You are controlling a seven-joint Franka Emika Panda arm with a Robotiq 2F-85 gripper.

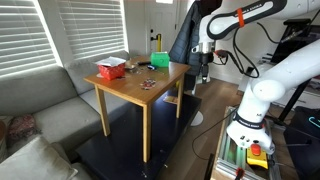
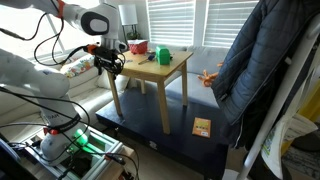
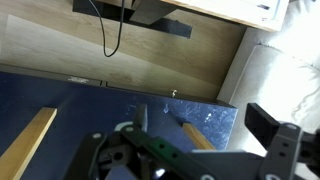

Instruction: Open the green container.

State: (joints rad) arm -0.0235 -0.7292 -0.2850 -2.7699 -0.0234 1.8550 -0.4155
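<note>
The green container [image 1: 159, 59] stands closed at the far end of the wooden table [image 1: 125, 92]; it also shows in an exterior view [image 2: 163, 57]. My gripper [image 1: 203, 74] hangs beside the table's edge, off the tabletop and about at its height, well apart from the container. It is also seen in an exterior view [image 2: 108, 67]. In the wrist view the gripper [image 3: 205, 128] looks open and empty, pointing down at a blue floor mat and a table leg. The green container is out of the wrist view.
A red container [image 1: 110, 69] with white contents and a small flat item [image 1: 147, 84] lie on the table. A grey sofa [image 1: 40, 105] stands beside it. A dark jacket [image 2: 262, 70] hangs close by. A small orange packet [image 2: 202, 127] lies on the floor mat.
</note>
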